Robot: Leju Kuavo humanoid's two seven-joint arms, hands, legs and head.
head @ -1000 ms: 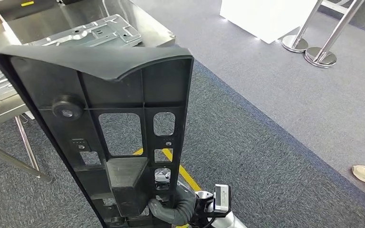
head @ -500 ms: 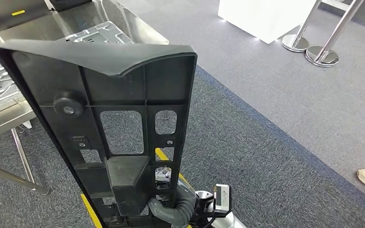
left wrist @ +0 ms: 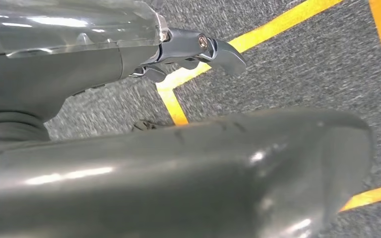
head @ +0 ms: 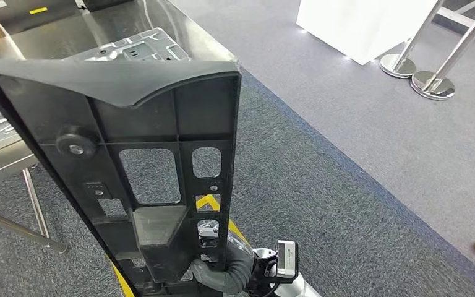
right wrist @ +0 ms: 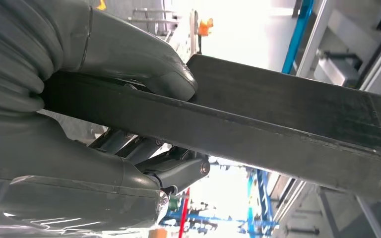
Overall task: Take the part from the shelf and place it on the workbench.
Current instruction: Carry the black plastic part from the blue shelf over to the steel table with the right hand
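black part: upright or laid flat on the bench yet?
Upright, off the bench. The black plastic part stands on end above the carpet, gripped at its lower end by the right hand; the steel workbench lies beyond.

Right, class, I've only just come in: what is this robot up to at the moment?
The robot is carrying a large black plastic part, held upright in front of its body. Its right hand grips the part's edge, with the thumb on one side and the fingers on the other. The left hand hangs over grey carpet marked with yellow lines and holds nothing. A steel workbench, with metal parts lying on it, stands just ahead to the left; the black part has not been set down yet.
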